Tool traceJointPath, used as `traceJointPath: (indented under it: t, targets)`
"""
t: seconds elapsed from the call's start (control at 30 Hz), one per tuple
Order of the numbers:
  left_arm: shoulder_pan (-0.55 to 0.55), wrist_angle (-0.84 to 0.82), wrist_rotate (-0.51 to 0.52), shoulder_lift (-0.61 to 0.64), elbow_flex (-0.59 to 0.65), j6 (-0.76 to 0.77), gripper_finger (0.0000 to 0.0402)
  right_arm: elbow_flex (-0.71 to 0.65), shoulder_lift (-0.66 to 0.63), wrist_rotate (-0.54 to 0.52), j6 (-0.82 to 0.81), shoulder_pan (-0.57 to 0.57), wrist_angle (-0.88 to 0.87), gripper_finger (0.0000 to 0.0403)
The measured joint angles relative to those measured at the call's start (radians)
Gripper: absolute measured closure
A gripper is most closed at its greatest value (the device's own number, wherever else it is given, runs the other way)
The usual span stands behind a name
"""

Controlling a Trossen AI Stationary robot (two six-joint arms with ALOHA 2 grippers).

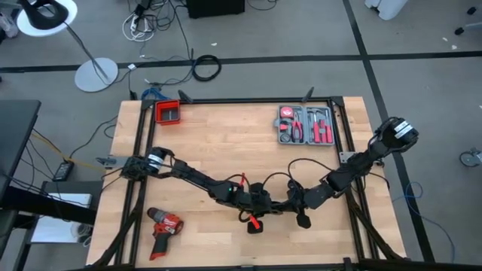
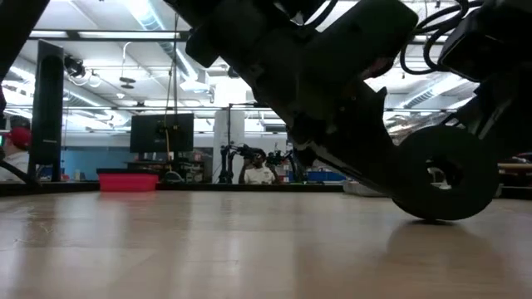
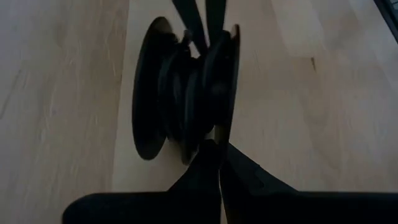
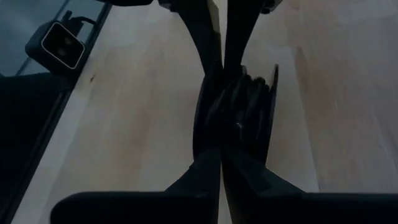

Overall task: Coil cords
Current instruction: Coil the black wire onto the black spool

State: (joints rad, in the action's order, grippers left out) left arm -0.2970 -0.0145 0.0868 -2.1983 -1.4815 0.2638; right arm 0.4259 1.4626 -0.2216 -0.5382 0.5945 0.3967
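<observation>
The cords show as dark turns wound on a black reel (image 3: 186, 93) with round flanges. The reel stands on edge at the table's middle (image 1: 276, 202) and shows as a dark disc (image 2: 440, 184) in the low view. The loops of thin black cable toward the far side are my arms' own. My left gripper (image 3: 219, 152) comes from the left and my right gripper (image 4: 221, 155) from the right. Both are shut at the reel from opposite sides. My left gripper pinches the rim of one flange (image 3: 227, 118) between its two fingertips, slanting down from the table's left. The reel stands on edge, its lower rim (image 2: 439, 218) at the tabletop; whether it rests there I cannot tell. My right gripper is shut on the reel's edge (image 4: 214, 134), slanting down from the table's right. Whether its fingertips have a flange or the wound cord I cannot tell. In the left wrist view its fingers (image 3: 214, 25) reach the reel's opposite side.
A red drill (image 1: 164, 228) lies at the near left, a red bin (image 1: 169, 113) at the far left, and a grey tool tray (image 1: 305, 126) at the far right. A red-and-black piece (image 1: 256, 224) and a small black part (image 1: 303, 220) just in front of the grippers are parts of my arms.
</observation>
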Motion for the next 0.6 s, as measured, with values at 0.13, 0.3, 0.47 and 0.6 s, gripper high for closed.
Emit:
traceJointPath:
  t: [0.13,0.3,0.47,0.6]
  targets:
    - [0.000,-0.016,0.001,-0.003,0.000,0.000,0.0401,0.000,0.022,0.003,-0.002,0.000,0.034,0.0378]
    - [0.000,-0.021,-0.004,-0.004,0.000,0.001,0.0400,0.001,0.025,0.008,-0.008,0.000,0.043,0.0376]
    - [0.001,-0.027,-0.003,-0.004,0.000,0.003,0.0374,0.001,0.026,0.018,-0.012,0.001,0.044,0.0376]
    - [0.003,-0.031,0.001,-0.004,0.000,0.003,0.0347,0.002,0.026,0.021,-0.014,0.001,0.047,0.0376]
